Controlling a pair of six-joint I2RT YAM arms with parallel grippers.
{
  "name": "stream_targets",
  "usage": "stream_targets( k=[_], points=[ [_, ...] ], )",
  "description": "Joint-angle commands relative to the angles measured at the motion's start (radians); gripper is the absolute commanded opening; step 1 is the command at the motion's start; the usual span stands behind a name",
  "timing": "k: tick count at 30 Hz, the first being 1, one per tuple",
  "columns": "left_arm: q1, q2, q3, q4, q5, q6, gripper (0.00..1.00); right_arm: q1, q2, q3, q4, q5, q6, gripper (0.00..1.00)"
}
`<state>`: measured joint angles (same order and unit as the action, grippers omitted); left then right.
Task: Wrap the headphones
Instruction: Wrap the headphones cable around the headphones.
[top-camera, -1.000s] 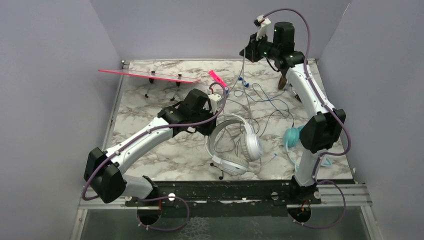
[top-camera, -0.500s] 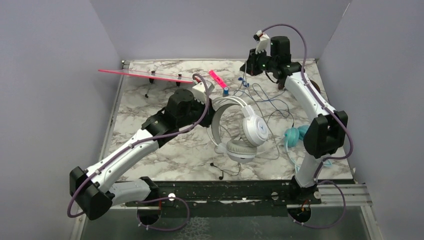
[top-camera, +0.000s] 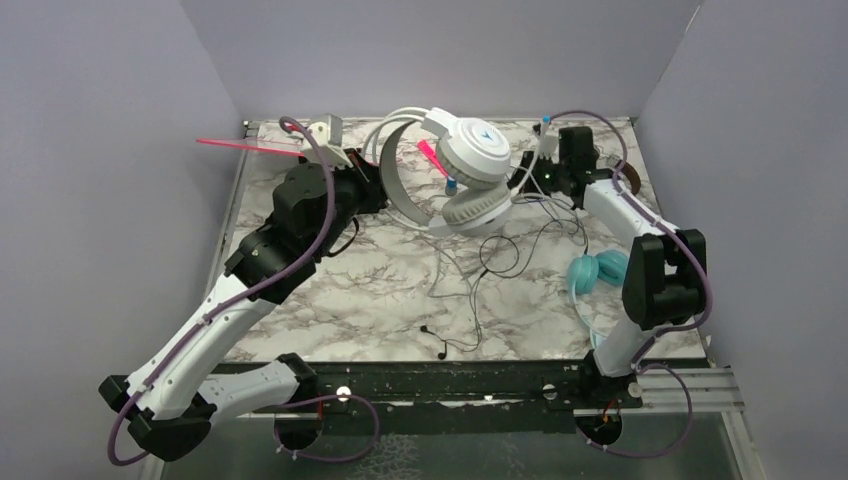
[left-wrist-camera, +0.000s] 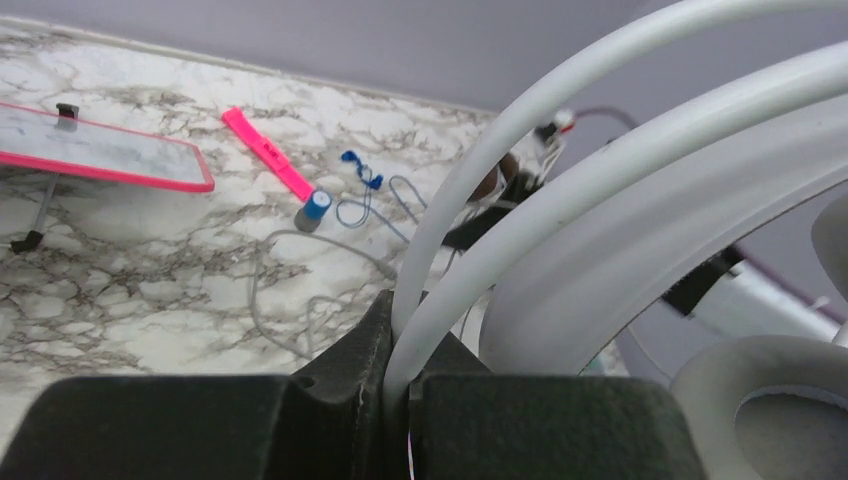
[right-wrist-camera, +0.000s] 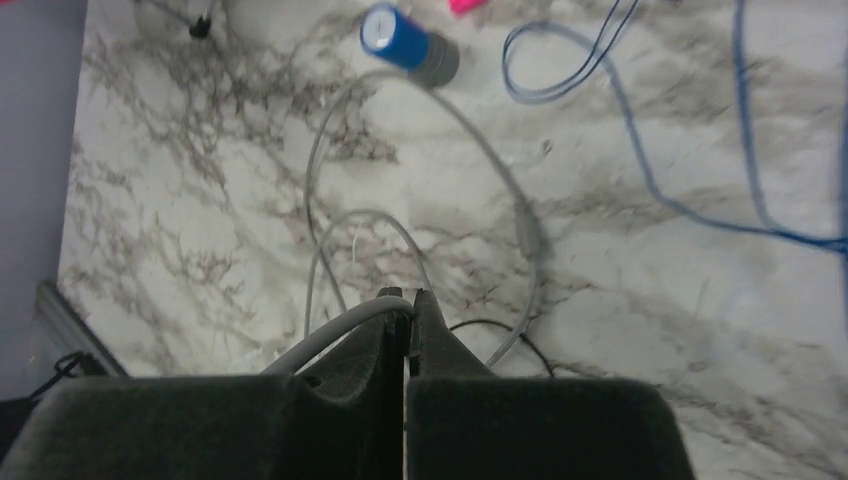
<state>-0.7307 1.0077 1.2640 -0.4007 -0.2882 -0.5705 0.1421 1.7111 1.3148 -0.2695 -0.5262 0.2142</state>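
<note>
The white-grey headphones (top-camera: 465, 150) with a blue logo hang in the air over the back of the table. My left gripper (top-camera: 372, 183) is shut on their thin headband wires (left-wrist-camera: 440, 230); the wide band and one ear pad (left-wrist-camera: 770, 400) fill the right of the left wrist view. Their grey cable (top-camera: 478, 262) trails down to the table. My right gripper (top-camera: 522, 182) is low by the ear cups, shut on the grey cable (right-wrist-camera: 340, 328). The teal headphones (top-camera: 592, 272) lie by the right arm. The brown set (top-camera: 630, 178) is mostly hidden behind that arm.
A pink-edged clear board (top-camera: 250, 148) on small legs stands at the back left. A pink marker (left-wrist-camera: 268, 155) and a blue-capped cylinder (right-wrist-camera: 400, 40) lie at the back middle. Thin blue cords (right-wrist-camera: 690, 170) and black cords (top-camera: 500, 250) lie tangled on the marble top (top-camera: 330, 300).
My left arm has lifted the white-grey headphones off the table, up and toward the back. My right gripper has come down from high at the back to about a hand's length above the table.
</note>
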Motion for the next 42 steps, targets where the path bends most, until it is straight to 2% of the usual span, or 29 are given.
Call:
stream_targets(
  k=[1,4,5,8,10,13,16,18,25,27,31,33,35,39,42],
  points=[
    [-0.002,-0.003,0.134,0.029,-0.112,-0.164,0.00,0.048,-0.033,-0.100,0.121,-0.159,0.068,0.00],
    [-0.002,0.036,0.216,-0.011,-0.119,-0.203,0.00,0.062,-0.034,-0.138,0.096,-0.178,0.047,0.01],
    [-0.002,0.046,0.239,-0.030,-0.134,-0.223,0.00,0.062,-0.047,-0.157,0.088,-0.169,0.043,0.05],
    [-0.001,0.061,0.276,-0.059,-0.188,-0.266,0.00,0.062,-0.119,-0.219,0.083,-0.149,0.036,0.30],
    [-0.001,0.069,0.301,-0.065,-0.221,-0.264,0.00,0.060,-0.181,-0.260,0.088,-0.082,0.056,0.48],
    [-0.002,0.096,0.369,-0.100,-0.266,-0.257,0.00,0.045,-0.254,-0.311,0.125,-0.022,0.059,0.62],
    [-0.002,0.130,0.440,-0.131,-0.273,-0.229,0.00,0.039,-0.327,-0.355,0.206,-0.039,0.049,0.76],
    [-0.001,0.164,0.510,-0.190,-0.296,-0.223,0.00,0.039,-0.383,-0.389,0.298,-0.074,0.053,0.97],
    [-0.001,0.238,0.672,-0.297,-0.358,-0.191,0.00,0.034,-0.582,-0.529,0.532,-0.079,0.071,1.00],
    [-0.001,0.238,0.685,-0.299,-0.351,-0.194,0.00,0.033,-0.587,-0.544,0.634,-0.127,0.084,0.99],
    [-0.001,0.230,0.683,-0.297,-0.326,-0.213,0.00,0.033,-0.535,-0.547,0.847,-0.216,0.147,0.93],
    [0.000,0.228,0.682,-0.301,-0.320,-0.215,0.00,0.034,-0.527,-0.551,0.926,-0.237,0.163,0.86],
    [0.000,0.227,0.687,-0.304,-0.318,-0.215,0.00,0.033,-0.554,-0.546,0.870,-0.196,0.137,0.84],
    [-0.001,0.229,0.696,-0.308,-0.320,-0.207,0.00,0.033,-0.649,-0.592,0.768,-0.094,0.071,0.87],
    [0.000,0.239,0.710,-0.309,-0.327,-0.198,0.00,0.033,-0.705,-0.594,0.617,0.014,0.055,0.86]
  ],
)
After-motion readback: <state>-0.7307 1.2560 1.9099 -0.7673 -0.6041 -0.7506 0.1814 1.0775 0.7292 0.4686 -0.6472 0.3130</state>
